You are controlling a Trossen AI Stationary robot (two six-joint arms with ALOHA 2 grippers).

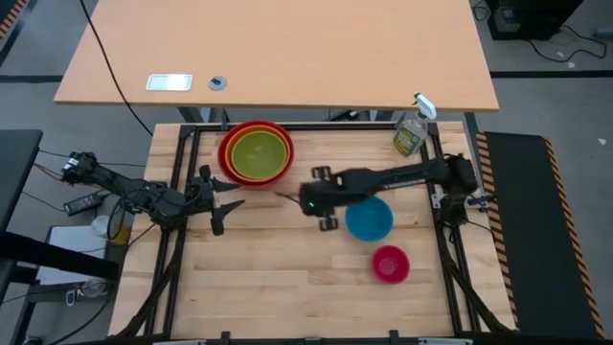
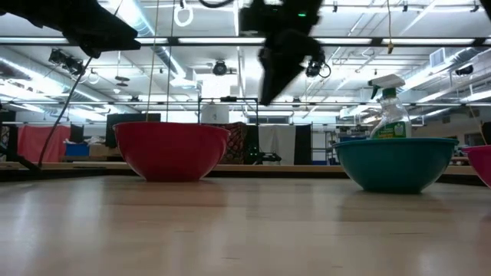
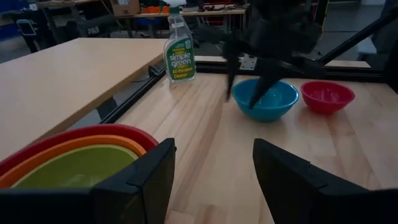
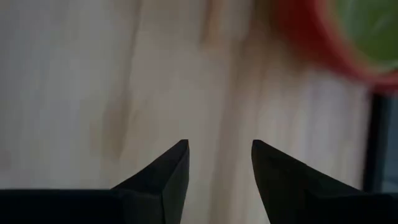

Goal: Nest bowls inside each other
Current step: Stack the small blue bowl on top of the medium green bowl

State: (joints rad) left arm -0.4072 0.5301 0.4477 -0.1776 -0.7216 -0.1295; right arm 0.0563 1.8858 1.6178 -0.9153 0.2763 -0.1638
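A red bowl [image 1: 256,151] stands at the table's far middle with an orange bowl [image 1: 233,146] and a green bowl [image 1: 259,153] nested inside it. On its own, right of centre, rests the blue bowl [image 1: 369,218], and the small pink bowl [image 1: 390,264] is nearer the front. My right gripper [image 4: 219,146] hangs open over bare wood between the stack and the blue bowl, holding nothing. My left gripper [image 3: 214,146] is open above the table's left side, just left of the stack.
A clear spray bottle of greenish liquid [image 1: 410,134] stands at the far right corner. A larger tan table [image 1: 278,48] lies beyond the work table. Bare wood stretches along the near half of the table [image 1: 268,287].
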